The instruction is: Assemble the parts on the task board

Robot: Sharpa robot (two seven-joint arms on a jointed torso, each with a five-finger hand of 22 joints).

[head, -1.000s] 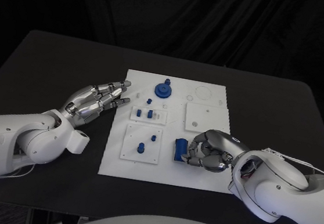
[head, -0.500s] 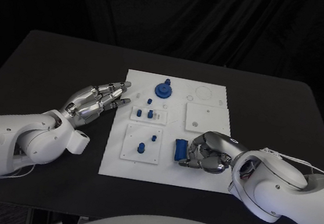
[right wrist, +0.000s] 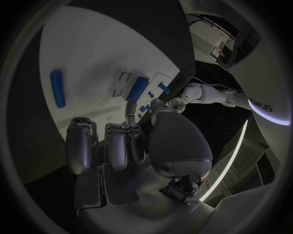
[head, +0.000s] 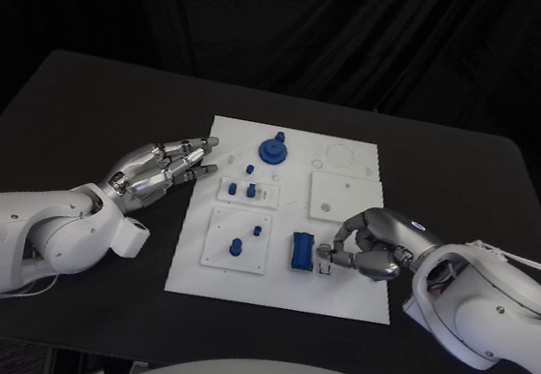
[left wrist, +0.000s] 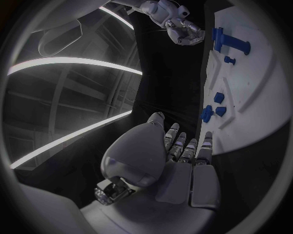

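Observation:
The white task board (head: 337,292) lies in the middle of the table. A blue cylinder (head: 301,250) lies flat on it near the front, also seen from the right wrist (right wrist: 137,89). My right hand (head: 371,245) sits just right of the cylinder with its fingers curled in. One fingertip (head: 327,250) is near the cylinder, clear of its side, and the hand holds nothing. My left hand (head: 160,169) hovers at the board's left edge, fingers apart and empty. A blue gear with a peg (head: 273,151) stands at the board's far end. Small blue pegs (head: 249,189) stand in two small plates.
A square white plate (head: 344,198) lies on the board's right half, behind my right hand. A second small plate with pegs (head: 238,239) lies left of the cylinder. Black table surrounds the board on all sides.
My right hand has drawn back to the right, uncovering the cylinder, which stays where it lay. The left hand has not moved.

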